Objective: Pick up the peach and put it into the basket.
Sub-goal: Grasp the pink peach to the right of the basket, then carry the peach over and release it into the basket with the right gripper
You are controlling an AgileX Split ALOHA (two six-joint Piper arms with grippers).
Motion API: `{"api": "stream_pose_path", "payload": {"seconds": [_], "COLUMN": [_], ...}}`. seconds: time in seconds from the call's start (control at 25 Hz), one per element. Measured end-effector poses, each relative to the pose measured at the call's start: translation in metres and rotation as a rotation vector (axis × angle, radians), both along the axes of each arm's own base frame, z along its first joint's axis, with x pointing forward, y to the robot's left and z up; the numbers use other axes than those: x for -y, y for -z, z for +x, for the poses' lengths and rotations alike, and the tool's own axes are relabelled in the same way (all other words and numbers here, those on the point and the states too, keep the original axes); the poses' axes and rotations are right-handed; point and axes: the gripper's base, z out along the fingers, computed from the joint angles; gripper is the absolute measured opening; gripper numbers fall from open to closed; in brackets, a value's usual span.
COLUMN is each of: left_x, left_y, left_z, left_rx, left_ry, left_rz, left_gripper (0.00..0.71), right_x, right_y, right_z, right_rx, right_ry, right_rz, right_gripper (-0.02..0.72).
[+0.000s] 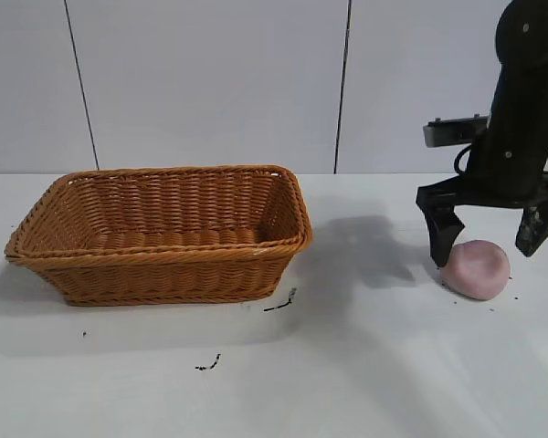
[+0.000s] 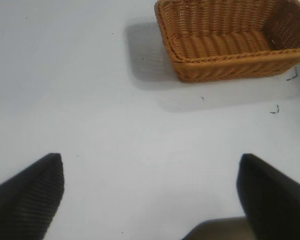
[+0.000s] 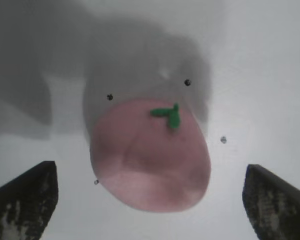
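The peach [image 1: 476, 268] [image 3: 150, 155], a dusty-pink rounded lump with a small green stem, lies on the white table at the right. My right gripper [image 1: 487, 235] [image 3: 150, 195] hangs just above and behind it, open, its two black fingers spread wider than the peach and touching nothing. The orange-brown wicker basket [image 1: 160, 266] [image 2: 230, 67] stands at the left with nothing in it. My left gripper [image 2: 151, 187] is open over bare table, off to one side of the basket; it does not show in the exterior view.
Small dark specks and scuff marks [image 1: 280, 304] lie on the table in front of the basket. A wide stretch of white table [image 1: 365, 365] separates the basket and the peach. A pale panelled wall stands behind.
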Motion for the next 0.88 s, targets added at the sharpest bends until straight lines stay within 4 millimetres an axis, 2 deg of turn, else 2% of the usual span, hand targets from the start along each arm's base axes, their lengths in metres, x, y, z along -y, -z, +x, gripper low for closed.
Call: {"api": "stream_pose_path", "payload": {"seconds": [0.04,0.12,0.2,0.24,0.28,0.44,0.52,0.68,0.76,0.88], "left_x": [0.0,0.0,0.0,0.0,0.0,0.0,0.0,0.0,0.0,0.0], "left_y": [0.0,0.0,0.0,0.0,0.0,0.0,0.0,0.0,0.0,0.0], "left_z": [0.0,0.0,0.0,0.0,0.0,0.0,0.0,0.0,0.0,0.0], "left_rx": [0.0,0.0,0.0,0.0,0.0,0.0,0.0,0.0,0.0,0.0], "left_ry": [0.0,0.0,0.0,0.0,0.0,0.0,0.0,0.0,0.0,0.0], "left_rz": [0.0,0.0,0.0,0.0,0.0,0.0,0.0,0.0,0.0,0.0], "left_gripper": [0.692,0.692,0.692,0.692,0.692,0.692,0.692,0.692,0.692,0.692], "right_x": [0.0,0.0,0.0,0.0,0.0,0.0,0.0,-0.002,-0.002,-0.007], "right_y": [0.0,0.0,0.0,-0.001,-0.004,-0.023,-0.046,-0.113,-0.14,-0.163], "right_z": [0.0,-0.001,-0.001,-0.001,0.0,0.002,0.007,0.015,0.018,0.021], "right_rx": [-0.001,-0.006,-0.012,-0.012,-0.009,0.01,0.055,0.195,0.242,0.278], "right_ry": [0.0,0.0,0.001,0.001,0.001,0.002,0.004,0.014,0.019,0.011], "right_rz": [0.0,-0.001,-0.002,-0.002,-0.002,-0.004,0.001,0.027,0.038,0.044], "right_gripper": [0.611,0.44,0.204,0.13,0.095,0.039,0.034,0.027,0.027,0.027]}}
